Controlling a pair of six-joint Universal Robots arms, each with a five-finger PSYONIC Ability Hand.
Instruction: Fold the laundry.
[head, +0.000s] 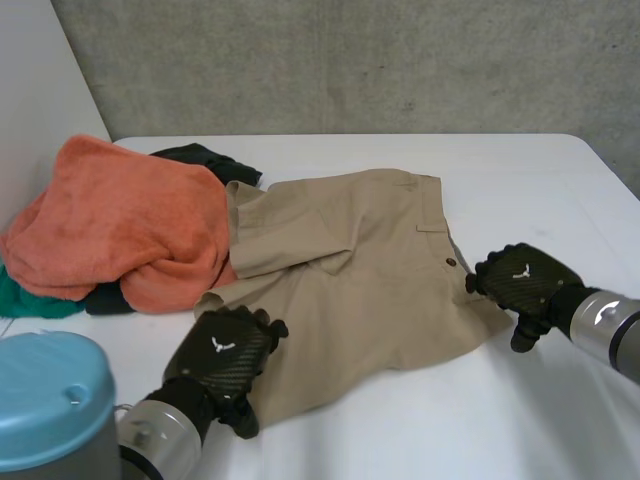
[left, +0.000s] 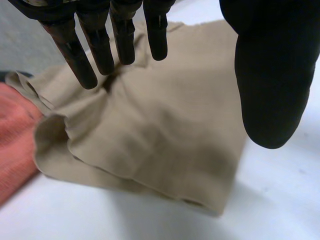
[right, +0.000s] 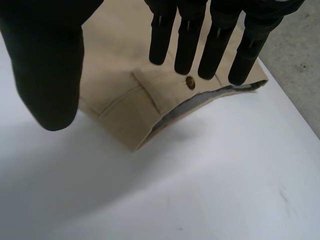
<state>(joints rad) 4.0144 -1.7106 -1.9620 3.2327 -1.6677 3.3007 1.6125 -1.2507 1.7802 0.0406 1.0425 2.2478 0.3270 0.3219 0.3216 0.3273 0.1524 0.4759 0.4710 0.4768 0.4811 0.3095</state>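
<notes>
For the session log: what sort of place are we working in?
Likely a test room or lab: white table by a bare concrete wall, khaki shorts and an orange towel laid out.

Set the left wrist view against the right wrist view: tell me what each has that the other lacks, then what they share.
Left wrist view alone: the left hand, fingers straight, over a leg hem of the tan shorts, with the orange towel beside that hem. Right wrist view alone: the right hand, fingers straight, over the waistband, its brown button at the fingertips and the grey lining showing. Shared: the shorts lying on the white table, and an open hand above them.
</notes>
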